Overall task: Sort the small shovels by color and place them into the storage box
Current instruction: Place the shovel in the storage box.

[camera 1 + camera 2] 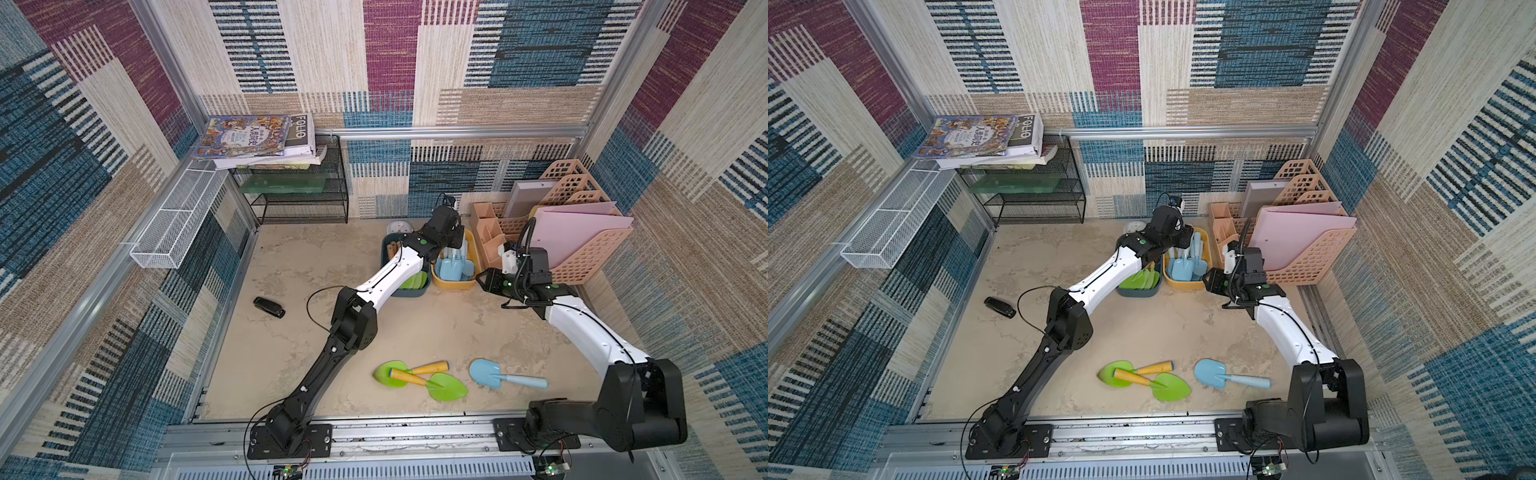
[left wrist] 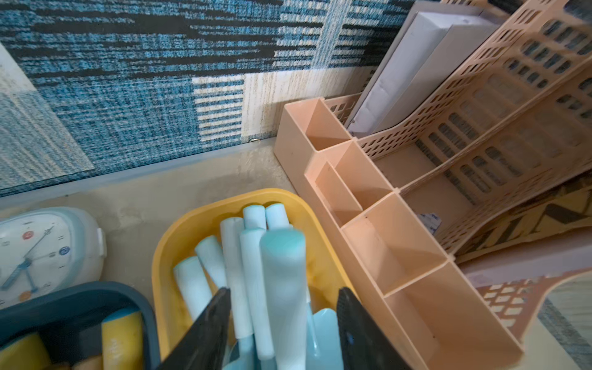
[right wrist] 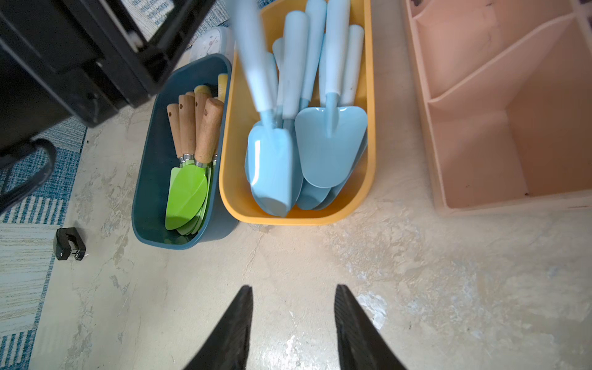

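Left claw [image 2: 284,290]: jaws apart, straddling the round handle of a pale blue shovel [image 3: 272,166] without pinching it. The shovel is blurred and tilted, blade down on the heap in the yellow bin [image 3: 371,160].

Right claw [image 3: 293,288]: jaws apart, empty, over bare worktop [image 1: 415,324] near the bins.

Risks:
- The heap is smooth moulded scoops, slick and rounded. This one may skate off and hang over the rim, or tip toward the dark blue bin [image 3: 144,179], which touches the yellow one and holds the green shovels [image 3: 187,192].
- Lifting askew, a finger could hook that handle.
- On the worktop, two green shovels [image 1: 448,386] lie crossed, so taking one may drag the other. A loose blue shovel [image 1: 485,371] lies beside them.

Green blades are glossy and leaf-pointed. Binned handles are wood with metal collars.
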`<state>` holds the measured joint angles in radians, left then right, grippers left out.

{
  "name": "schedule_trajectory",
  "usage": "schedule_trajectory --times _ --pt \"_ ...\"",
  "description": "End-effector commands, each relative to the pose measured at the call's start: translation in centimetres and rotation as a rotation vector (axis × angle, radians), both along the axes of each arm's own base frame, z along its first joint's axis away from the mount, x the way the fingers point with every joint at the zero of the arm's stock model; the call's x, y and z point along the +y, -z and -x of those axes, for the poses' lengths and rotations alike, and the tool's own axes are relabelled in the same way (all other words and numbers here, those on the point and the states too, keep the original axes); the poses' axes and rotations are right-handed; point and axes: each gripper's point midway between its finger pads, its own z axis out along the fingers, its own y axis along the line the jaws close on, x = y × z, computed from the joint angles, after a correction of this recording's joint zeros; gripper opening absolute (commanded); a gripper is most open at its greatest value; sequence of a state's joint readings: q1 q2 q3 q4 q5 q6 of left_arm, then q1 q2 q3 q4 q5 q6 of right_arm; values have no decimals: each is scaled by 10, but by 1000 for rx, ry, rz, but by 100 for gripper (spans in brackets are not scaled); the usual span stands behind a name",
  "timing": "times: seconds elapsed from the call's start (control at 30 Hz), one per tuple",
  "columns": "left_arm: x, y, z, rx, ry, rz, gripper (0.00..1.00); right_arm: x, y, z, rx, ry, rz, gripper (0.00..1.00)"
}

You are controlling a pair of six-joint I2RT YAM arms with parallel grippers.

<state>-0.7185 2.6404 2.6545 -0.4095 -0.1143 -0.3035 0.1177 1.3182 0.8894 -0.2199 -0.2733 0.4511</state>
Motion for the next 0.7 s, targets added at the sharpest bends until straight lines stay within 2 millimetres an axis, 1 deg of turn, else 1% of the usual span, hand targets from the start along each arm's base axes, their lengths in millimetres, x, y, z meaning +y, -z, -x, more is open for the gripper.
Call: schedule_trajectory --times 0.0,0.13,0.23,0.37,0.43,0.5,0.57,0.67 --pt "7 -10 2 -18 -23 -37 60 0 -7 0 -15 2 -2 44" --pt "14 -27 12 -21 -33 -47 60 -3 -11 3 -20 13 11 44" --pt "26 -38 23 0 -53 -52 60 -6 -14 6 -25 23 19 44" --pt "47 -40 46 42 -55 -92 60 -13 -15 9 -18 50 55 44" --pt "60 -31 66 83 -43 -122 61 -14 -14 12 -11 51 64 45" --pt "73 -19 89 117 -32 -149 61 -9 -11 16 -1 35 64 45" --pt "87 -3 116 149 -22 -186 61 4 -5 23 20 -9 67 45" --pt "113 23 154 213 -24 -239 62 37 8 41 59 -122 98 45"
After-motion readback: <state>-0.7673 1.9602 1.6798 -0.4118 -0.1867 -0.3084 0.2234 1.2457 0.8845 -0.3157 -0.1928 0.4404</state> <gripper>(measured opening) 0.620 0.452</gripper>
